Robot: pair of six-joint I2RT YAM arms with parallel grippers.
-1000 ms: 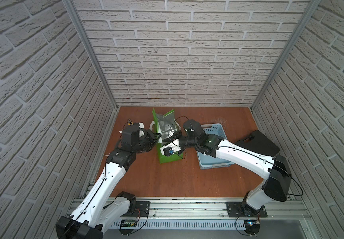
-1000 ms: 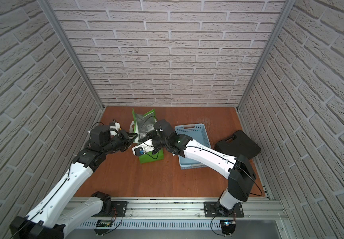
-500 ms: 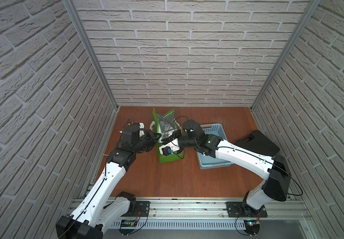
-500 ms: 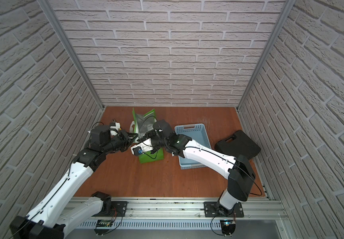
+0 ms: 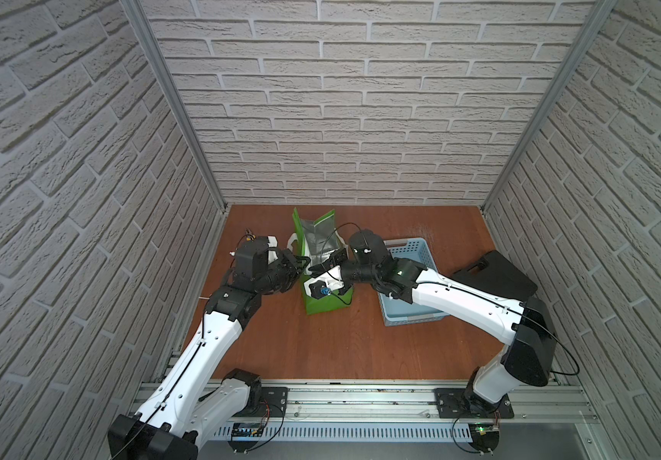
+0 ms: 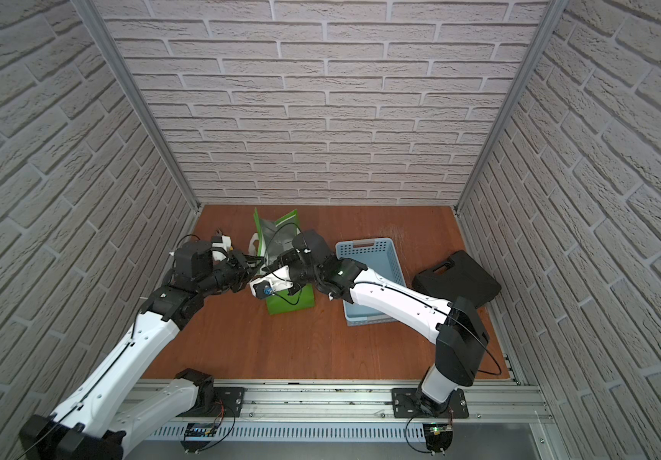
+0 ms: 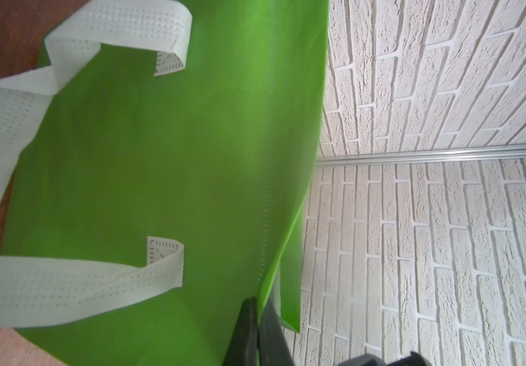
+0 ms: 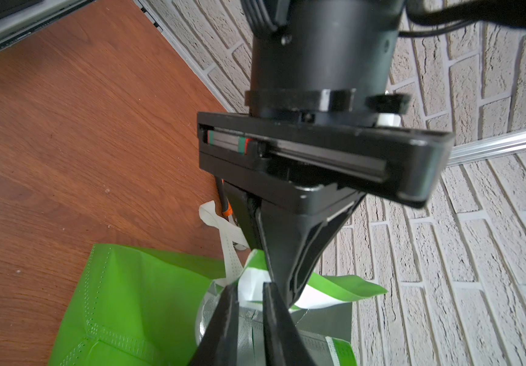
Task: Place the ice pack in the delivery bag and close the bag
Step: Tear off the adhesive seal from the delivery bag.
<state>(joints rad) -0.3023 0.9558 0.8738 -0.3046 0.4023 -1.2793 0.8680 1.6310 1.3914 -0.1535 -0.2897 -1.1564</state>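
Rim of delivery bag [image 7: 160,158] pinched in left gripper [image 7: 257,309].

No legible text, label or number in view.

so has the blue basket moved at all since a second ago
No. The blue basket lies where it did, its far corner at the same gap from the black case.

The bright green fabric delivery bag [image 5: 326,304] stands left of centre on the brown wooden tabletop [image 5: 340,350], toward its back edge. A light blue perforated plastic basket [image 5: 408,249] sits just right; a black plastic case [image 5: 496,275] lies by the right edge.
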